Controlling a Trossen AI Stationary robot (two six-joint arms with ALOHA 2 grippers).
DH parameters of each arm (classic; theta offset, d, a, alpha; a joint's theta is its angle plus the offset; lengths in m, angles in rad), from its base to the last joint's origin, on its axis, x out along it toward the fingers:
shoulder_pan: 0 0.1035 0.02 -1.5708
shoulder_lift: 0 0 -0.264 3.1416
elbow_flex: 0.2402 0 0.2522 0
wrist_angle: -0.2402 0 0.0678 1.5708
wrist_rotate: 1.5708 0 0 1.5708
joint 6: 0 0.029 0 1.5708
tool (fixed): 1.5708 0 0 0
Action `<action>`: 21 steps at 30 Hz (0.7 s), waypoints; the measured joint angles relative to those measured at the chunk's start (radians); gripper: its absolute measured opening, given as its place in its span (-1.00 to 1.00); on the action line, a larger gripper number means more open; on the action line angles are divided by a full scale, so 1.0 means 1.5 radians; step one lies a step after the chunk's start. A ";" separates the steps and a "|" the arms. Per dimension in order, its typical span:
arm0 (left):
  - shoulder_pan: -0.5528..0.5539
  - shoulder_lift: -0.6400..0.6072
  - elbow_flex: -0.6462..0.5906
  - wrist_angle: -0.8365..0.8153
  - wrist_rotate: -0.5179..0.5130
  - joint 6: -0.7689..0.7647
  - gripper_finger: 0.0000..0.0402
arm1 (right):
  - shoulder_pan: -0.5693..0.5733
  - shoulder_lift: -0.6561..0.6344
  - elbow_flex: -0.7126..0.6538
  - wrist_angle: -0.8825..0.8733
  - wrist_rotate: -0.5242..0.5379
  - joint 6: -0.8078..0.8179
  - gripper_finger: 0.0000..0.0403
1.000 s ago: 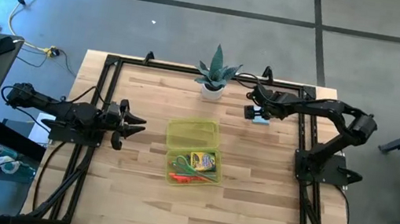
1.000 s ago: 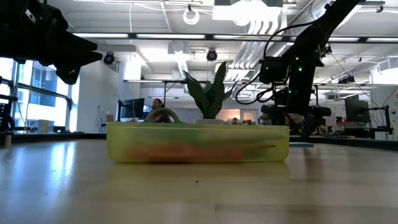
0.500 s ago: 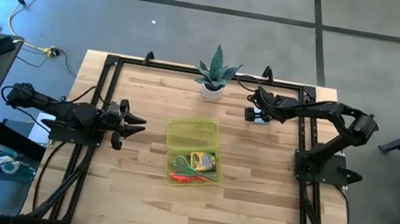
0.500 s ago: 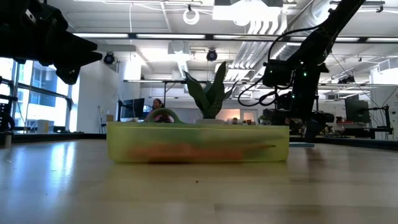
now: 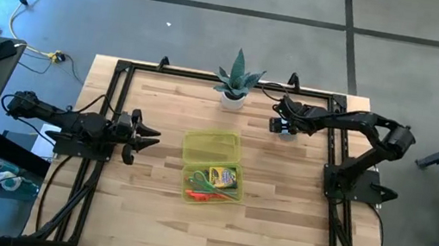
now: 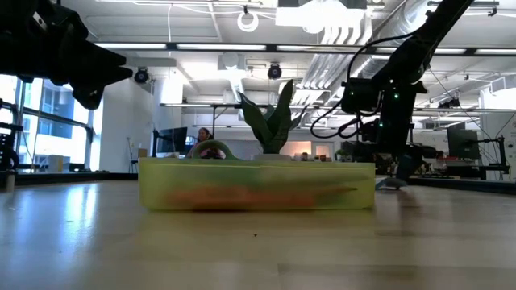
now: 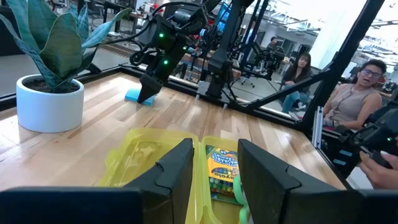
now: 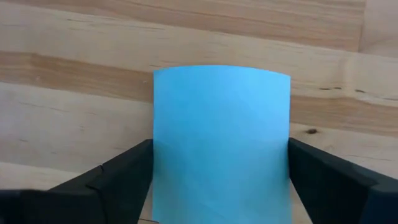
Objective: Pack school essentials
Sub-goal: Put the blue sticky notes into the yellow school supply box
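Right wrist view: the light-blue notepad (image 8: 221,140) is gripped between the right gripper (image 8: 221,180) fingers; the left gripper (image 5: 148,137) is held open.

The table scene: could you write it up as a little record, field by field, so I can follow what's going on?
Right gripper: fingers either side of the light-blue notepad, far right of the table, near the potted plant
Left gripper: open, waiting at the table's left side
Yellow-green case: lid open, mid-table
In the case: crayon box, green-handled scissors
Table: pale wood
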 joint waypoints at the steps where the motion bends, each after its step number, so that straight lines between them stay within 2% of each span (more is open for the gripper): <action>1: 0.000 0.000 0.000 0.000 0.000 0.000 -0.43 | 0.002 0.000 0.000 0.000 0.000 0.000 0.65; 12: 0.000 0.000 0.000 0.000 0.000 0.000 -0.43 | 0.053 -0.011 -0.001 -0.009 -0.001 0.001 0.58; 21: 0.000 0.000 0.000 0.000 0.000 0.000 -0.43 | 0.180 -0.040 -0.002 0.014 -0.033 -0.007 0.58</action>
